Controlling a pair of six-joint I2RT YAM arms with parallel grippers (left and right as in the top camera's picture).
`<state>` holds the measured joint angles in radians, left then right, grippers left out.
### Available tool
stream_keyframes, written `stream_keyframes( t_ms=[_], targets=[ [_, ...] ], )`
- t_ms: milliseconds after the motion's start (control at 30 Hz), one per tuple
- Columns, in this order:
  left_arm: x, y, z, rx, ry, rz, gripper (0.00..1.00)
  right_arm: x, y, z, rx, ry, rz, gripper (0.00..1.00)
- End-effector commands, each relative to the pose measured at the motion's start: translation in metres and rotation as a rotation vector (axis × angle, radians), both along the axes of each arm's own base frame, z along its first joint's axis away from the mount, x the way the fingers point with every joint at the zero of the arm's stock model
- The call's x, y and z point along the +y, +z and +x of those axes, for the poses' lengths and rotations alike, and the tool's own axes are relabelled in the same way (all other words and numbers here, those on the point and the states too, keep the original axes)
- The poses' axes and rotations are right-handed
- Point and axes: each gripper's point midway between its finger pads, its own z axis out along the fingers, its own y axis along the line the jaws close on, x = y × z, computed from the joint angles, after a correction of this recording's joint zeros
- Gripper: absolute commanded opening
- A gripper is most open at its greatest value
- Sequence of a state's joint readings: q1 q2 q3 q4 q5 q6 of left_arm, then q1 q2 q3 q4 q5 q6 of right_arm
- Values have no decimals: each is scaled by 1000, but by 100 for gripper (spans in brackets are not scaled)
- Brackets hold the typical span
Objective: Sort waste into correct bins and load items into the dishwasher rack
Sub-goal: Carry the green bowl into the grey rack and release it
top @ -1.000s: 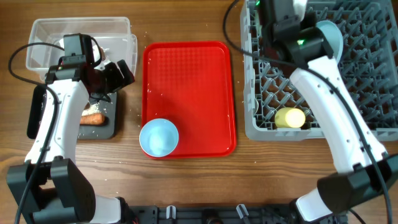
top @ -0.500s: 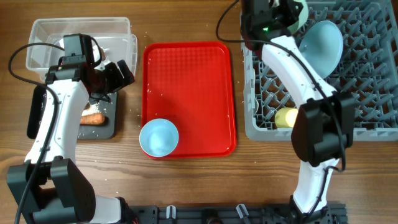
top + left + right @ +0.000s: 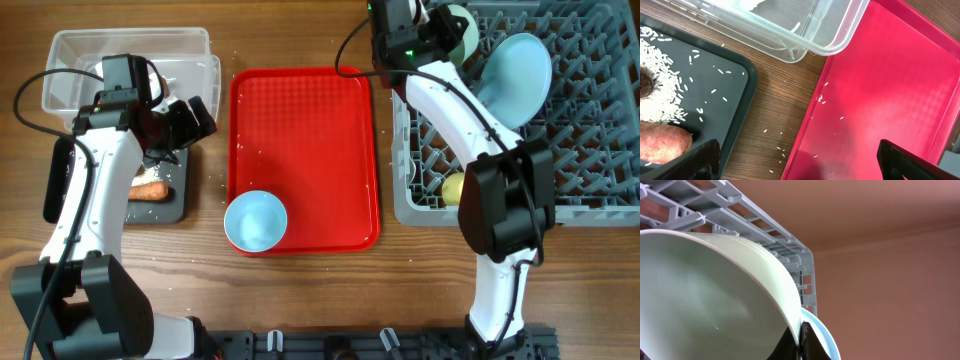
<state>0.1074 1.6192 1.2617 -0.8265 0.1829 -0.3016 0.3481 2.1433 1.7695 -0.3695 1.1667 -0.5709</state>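
My right gripper (image 3: 801,341) is shut on the rim of the pale green bowl (image 3: 705,295), held tilted over the back left corner of the dishwasher rack (image 3: 600,150); overhead shows the bowl (image 3: 457,30) there. A light blue plate (image 3: 515,65) leans in the rack beside it. The yellow cup (image 3: 453,187) lies in the rack, partly hidden by my right arm. A light blue bowl (image 3: 255,222) sits on the red tray (image 3: 305,130). My left gripper (image 3: 800,165) is open over the gap between the black tray (image 3: 720,95) and the red tray, holding nothing.
The black tray holds rice (image 3: 660,95), a brown lump (image 3: 644,82) and a carrot (image 3: 662,142). The clear tub (image 3: 130,60) stands behind it. Loose rice grains (image 3: 781,150) lie on the wood and on the red tray's edge.
My right arm has swung toward the rack's back left corner with the green bowl, uncovering the leaning blue plate. The left arm has not moved.
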Motion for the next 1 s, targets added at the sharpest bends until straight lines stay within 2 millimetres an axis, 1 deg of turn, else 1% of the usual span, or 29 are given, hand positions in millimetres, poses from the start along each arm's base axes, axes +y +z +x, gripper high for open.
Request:
stream_keyframes(
  t_ms=[0, 33, 167, 267, 333, 367, 400, 467, 500, 533, 633, 700, 733, 867, 933, 967],
  targets=[
    [2, 6, 2, -18, 13, 3, 100, -10, -18, 6, -17, -35, 22, 4],
    [2, 6, 2, -18, 13, 4, 100, -10, -19, 6, -14, -35, 21, 4],
    [2, 6, 2, -18, 13, 4, 100, -4, -38, 12, 20, -2, 45, 4],
    [2, 6, 2, -18, 13, 4, 100, -2, -41, 12, 24, 2, 44, 4],
    [2, 6, 2, -18, 13, 4, 100, 2, -41, 12, 27, 10, 43, 4],
    [2, 6, 2, -18, 13, 4, 100, 5, -41, 11, 29, 16, 42, 6],
    [2, 6, 2, -18, 13, 4, 100, 9, -41, 11, 32, 24, 40, 13],
    [2, 6, 2, -18, 13, 4, 100, 18, -41, 10, 33, 40, 39, 37],
    [2, 6, 2, -18, 13, 4, 100, 25, -41, 10, 33, 52, 38, 56],
    [2, 6, 2, -18, 13, 4, 100, 32, -41, 9, 35, 65, 35, 65],
    [2, 6, 2, -18, 13, 4, 100, 46, -40, 7, 81, 108, -7, 81],
    [2, 6, 2, -18, 13, 4, 100, 56, -38, 4, 102, 127, -40, 84],
    [2, 6, 2, -18, 13, 4, 100, 57, -37, 3, 96, 124, -47, 86],
    [2, 6, 2, -18, 13, 4, 100, 57, -30, 1, 83, 112, -56, 88],
    [2, 6, 2, -18, 13, 4, 100, 59, -21, 1, 54, 117, -43, 89],
    [2, 6, 2, -18, 13, 4, 100, 63, -12, 1, 24, 124, -30, 89]
  ],
)
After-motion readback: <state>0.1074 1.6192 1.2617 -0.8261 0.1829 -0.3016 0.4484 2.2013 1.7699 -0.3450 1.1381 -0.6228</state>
